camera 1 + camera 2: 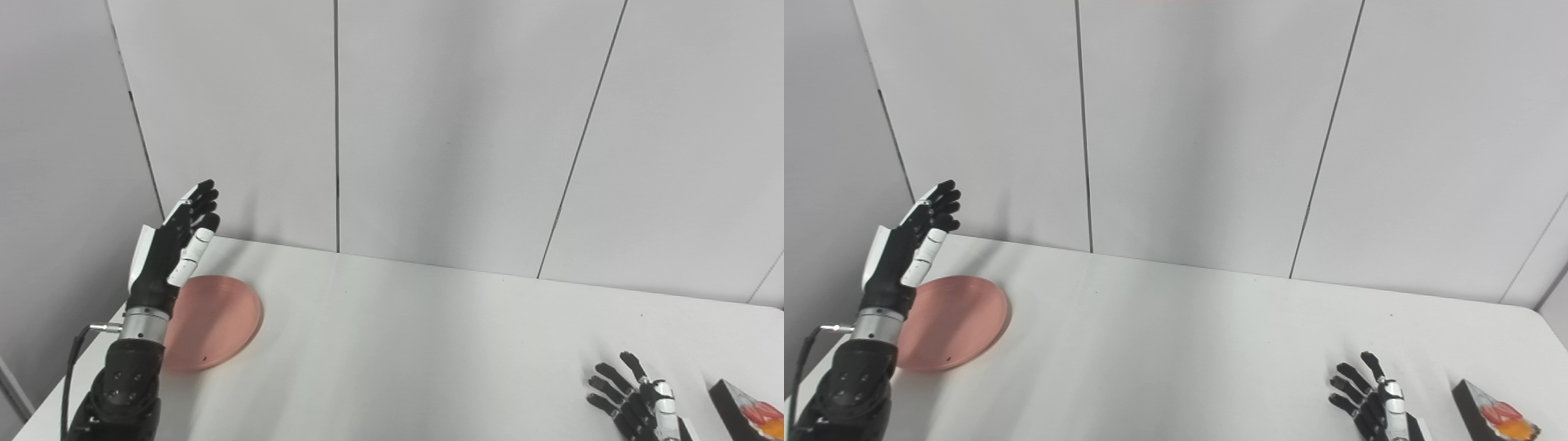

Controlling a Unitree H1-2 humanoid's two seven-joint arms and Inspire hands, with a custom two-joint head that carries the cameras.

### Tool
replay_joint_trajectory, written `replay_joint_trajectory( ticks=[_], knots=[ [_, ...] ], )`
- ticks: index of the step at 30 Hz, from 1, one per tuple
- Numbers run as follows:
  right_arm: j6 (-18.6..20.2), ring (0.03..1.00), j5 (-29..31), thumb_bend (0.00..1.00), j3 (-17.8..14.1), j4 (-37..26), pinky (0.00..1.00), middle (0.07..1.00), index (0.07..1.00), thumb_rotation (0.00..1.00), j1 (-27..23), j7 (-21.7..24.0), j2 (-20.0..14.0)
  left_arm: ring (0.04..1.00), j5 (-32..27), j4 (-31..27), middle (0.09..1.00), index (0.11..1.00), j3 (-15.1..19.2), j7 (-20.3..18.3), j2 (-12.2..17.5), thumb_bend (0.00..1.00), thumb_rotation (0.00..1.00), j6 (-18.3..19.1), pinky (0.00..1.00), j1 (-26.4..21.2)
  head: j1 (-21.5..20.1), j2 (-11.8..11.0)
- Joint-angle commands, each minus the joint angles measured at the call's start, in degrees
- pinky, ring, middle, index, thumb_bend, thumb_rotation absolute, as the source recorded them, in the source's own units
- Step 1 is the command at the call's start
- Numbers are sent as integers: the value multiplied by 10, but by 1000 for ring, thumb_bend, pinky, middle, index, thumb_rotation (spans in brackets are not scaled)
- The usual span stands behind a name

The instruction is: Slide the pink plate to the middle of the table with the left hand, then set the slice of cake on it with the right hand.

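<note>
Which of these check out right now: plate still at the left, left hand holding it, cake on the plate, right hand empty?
1. The pink plate lies near the table's left edge. True.
2. The left hand grips the plate. False: it is raised above the plate's left side, fingers extended, holding nothing.
3. The slice of cake sits on the plate. False: it rests on the table at the far right.
4. The right hand is open and empty, left of the cake. True.
</note>
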Motion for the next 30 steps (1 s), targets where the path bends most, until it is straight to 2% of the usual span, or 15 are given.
replay_joint_trajectory(
  ticks=[1,6,9,14,18,26,30],
  knots=[
    [27,807,-1,708,4,3,780,823,945,1000,7,1,0,890,-29,13,889,858,16,-3,24,794,905,-24,822,-33,-1,0],
    [30,802,-2,729,5,-1,767,820,943,1000,8,0,1,888,-123,101,863,817,63,-23,36,842,873,-13,848,-60,-3,1],
    [31,806,-2,725,6,-3,770,824,946,1000,9,1,0,885,-146,166,857,810,78,-33,51,859,882,-37,858,-75,-2,2],
    [34,795,-4,723,5,-7,756,813,938,1000,9,-2,0,891,-149,280,855,812,80,-34,77,858,897,-85,857,-92,-4,3],
    [32,799,2,714,4,-2,763,815,940,1000,8,1,1,877,-154,306,834,816,75,-43,78,839,872,-95,883,-89,-4,3],
    [37,796,-3,737,5,-9,756,820,941,1000,8,-2,0,859,-152,286,819,799,61,-37,61,803,859,-69,826,-67,-9,5],
    [37,794,0,733,4,-8,753,817,938,1000,8,-1,1,850,-154,264,811,787,54,-37,51,798,870,-51,832,-55,-9,6]
  ],
)
